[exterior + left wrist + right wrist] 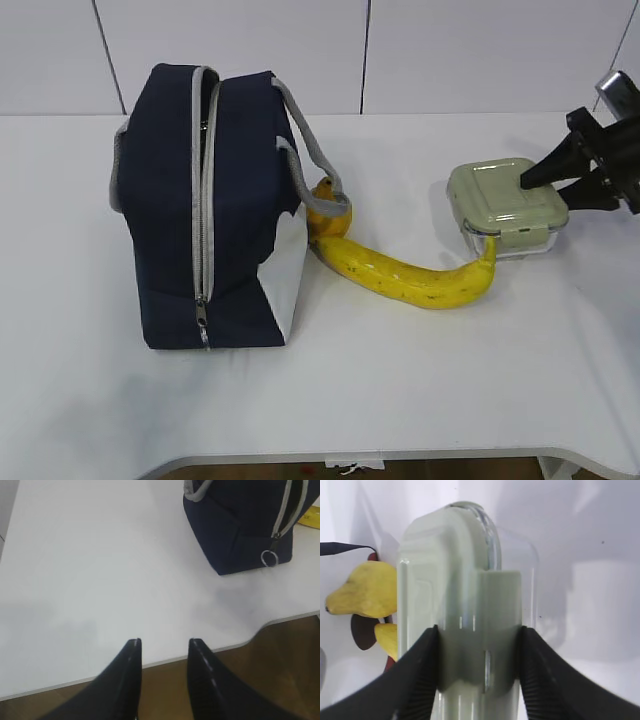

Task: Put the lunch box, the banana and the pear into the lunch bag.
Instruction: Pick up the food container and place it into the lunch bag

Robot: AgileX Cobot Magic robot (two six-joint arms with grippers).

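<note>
The pale green lunch box (505,205) is held just above the white table at the right. My right gripper (540,190) comes in from the right edge and is shut on its right end. In the right wrist view both fingers press the box's (450,580) clasp side, with the right gripper (479,630) around it. The yellow banana (410,280) curves from the box toward the navy lunch bag (210,200). The pear (328,212) sits against the bag, under its grey handle. My left gripper (164,641) hangs open and empty over the table's front edge, left of the lunch bag (240,525).
The bag's zipper pull ring (269,558) hangs low on its near end. The table's front edge (400,455) curves inward near both corners. A white panelled wall stands behind the table.
</note>
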